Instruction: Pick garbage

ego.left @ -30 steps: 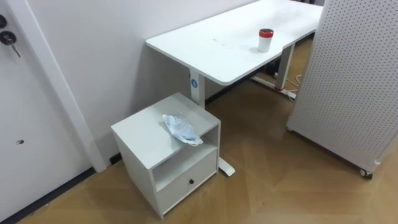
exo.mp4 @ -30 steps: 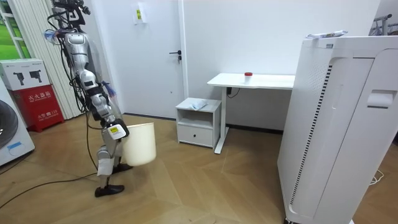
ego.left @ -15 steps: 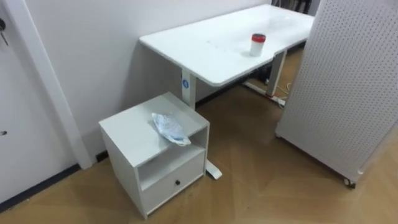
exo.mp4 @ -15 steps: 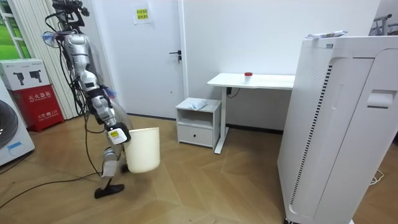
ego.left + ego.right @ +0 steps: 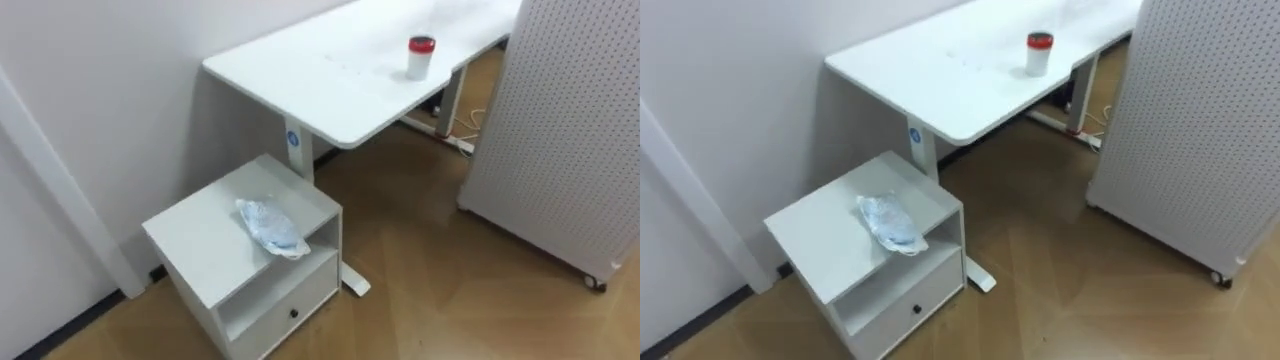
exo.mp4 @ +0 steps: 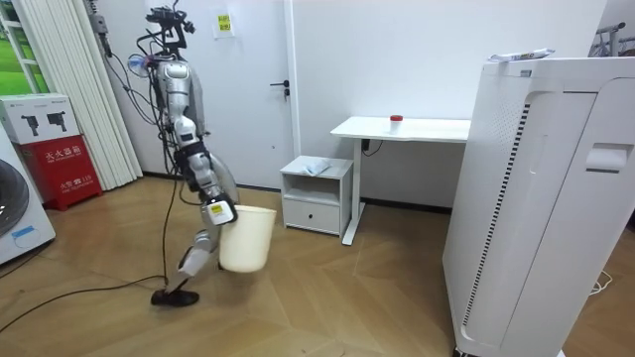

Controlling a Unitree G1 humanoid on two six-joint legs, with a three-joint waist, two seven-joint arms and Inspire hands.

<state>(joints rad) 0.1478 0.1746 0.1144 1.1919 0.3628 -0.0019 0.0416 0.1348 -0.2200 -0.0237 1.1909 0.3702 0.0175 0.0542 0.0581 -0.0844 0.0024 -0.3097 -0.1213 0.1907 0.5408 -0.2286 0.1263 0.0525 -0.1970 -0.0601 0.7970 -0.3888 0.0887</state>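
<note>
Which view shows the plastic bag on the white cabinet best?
The left eye view: the plastic bag lies close and unobstructed on the cabinet. The right eye view shows it almost alike; the room view shows a small pale patch.

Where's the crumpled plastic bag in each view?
Left eye view: crumpled clear plastic bag lower centre-left, on the low white cabinet.
Right eye view: bag lower left of centre, same cabinet top.
Room view: bag mid-frame, on that cabinet.
Shared landmark: red-lidded white cup on the white desk.
</note>
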